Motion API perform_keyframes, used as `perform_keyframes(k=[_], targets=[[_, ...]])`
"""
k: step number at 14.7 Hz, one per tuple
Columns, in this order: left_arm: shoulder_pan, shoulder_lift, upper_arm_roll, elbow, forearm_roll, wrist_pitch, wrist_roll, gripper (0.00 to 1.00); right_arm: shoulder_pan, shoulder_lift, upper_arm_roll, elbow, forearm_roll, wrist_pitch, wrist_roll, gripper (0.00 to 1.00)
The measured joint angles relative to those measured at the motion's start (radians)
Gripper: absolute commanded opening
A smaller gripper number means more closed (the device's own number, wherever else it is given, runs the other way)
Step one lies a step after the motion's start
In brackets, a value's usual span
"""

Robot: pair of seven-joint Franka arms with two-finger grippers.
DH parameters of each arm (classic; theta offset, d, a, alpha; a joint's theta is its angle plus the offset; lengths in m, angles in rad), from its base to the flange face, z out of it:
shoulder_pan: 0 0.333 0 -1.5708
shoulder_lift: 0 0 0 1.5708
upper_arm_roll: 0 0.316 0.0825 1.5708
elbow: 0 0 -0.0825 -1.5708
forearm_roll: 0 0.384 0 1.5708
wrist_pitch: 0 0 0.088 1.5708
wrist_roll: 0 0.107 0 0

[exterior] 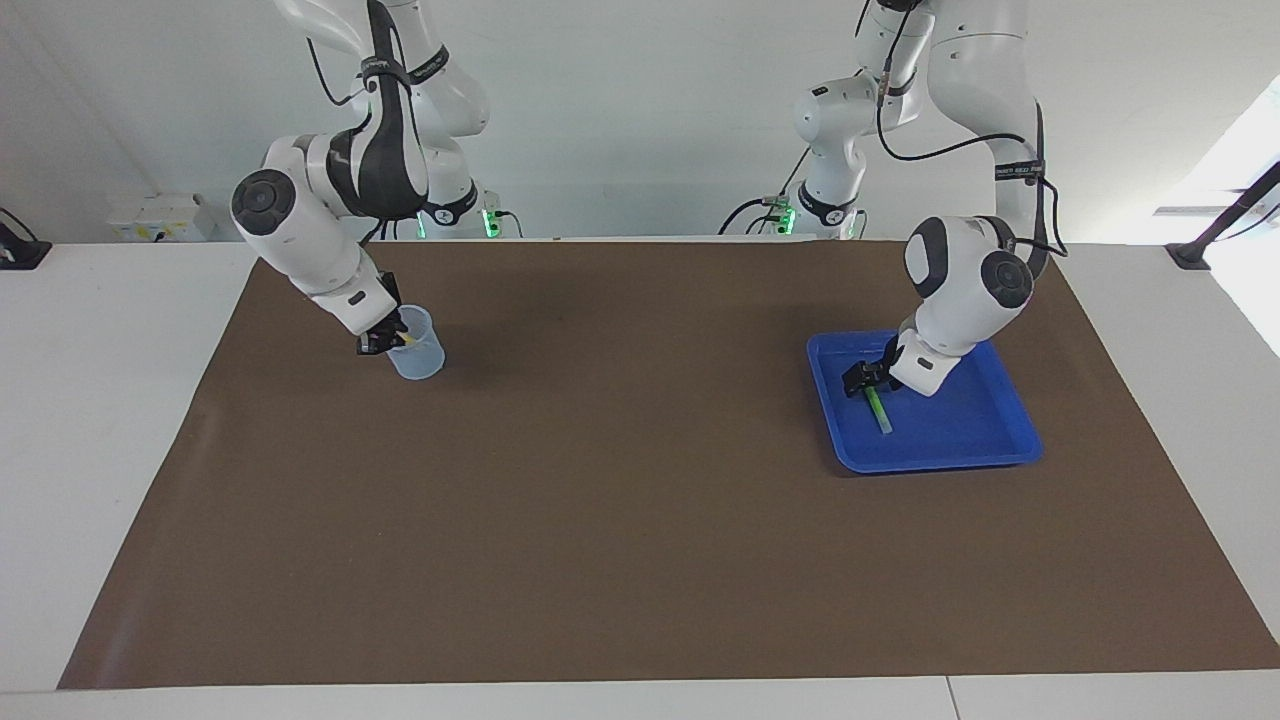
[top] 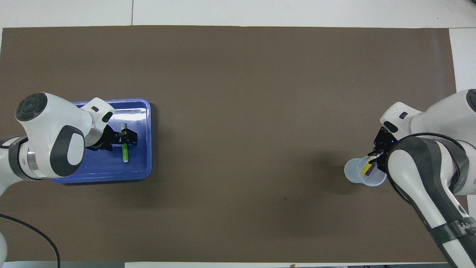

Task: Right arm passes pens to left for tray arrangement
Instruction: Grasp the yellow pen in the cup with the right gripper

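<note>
The blue tray [exterior: 1000, 440] lies toward the left arm's end of the table and also shows in the overhead view [top: 145, 163]. The green pen [exterior: 878, 410] lies in it, also seen from above [top: 125, 150]. My left gripper [exterior: 862, 378] is low over the tray near the pen's middle, and from above [top: 127, 137] it straddles the pen. My right gripper [exterior: 388, 338], blue light lit, is at the rim of a clear cup [exterior: 420, 358]. The cup [top: 353, 173] holds the yellow pen [top: 366, 166] and the purple pen [top: 369, 171]; the yellow pen's top is at the right gripper [top: 375, 158].
A brown mat [exterior: 640, 520] covers most of the white table [exterior: 110, 420]. The cup stands toward the right arm's end, the tray toward the left arm's end, with bare mat between them. Cables hang by the arm bases.
</note>
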Motion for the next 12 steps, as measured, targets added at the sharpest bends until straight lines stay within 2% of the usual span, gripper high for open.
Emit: perform_keyframes(k=[2, 3, 8, 12], targets=[[0.000, 0.000, 0.000, 0.001, 0.000, 0.000, -0.001, 0.96, 0.000, 0.000, 0.000, 0.010, 0.000, -0.021, 0.006, 0.02], [0.000, 0.000, 0.000, 0.003, 0.000, 0.000, -0.001, 1.00, 0.000, 0.000, 0.000, 0.024, 0.000, -0.043, 0.022, 0.02], [0.000, 0.000, 0.000, 0.022, 0.000, -0.014, -0.002, 1.00, 0.002, -0.025, 0.002, 0.147, 0.057, -0.215, 0.216, 0.01], [-0.001, -0.003, -0.003, 0.122, 0.000, -0.162, -0.047, 1.00, 0.016, -0.104, 0.007, 0.221, 0.149, -0.329, 0.493, 0.00]])
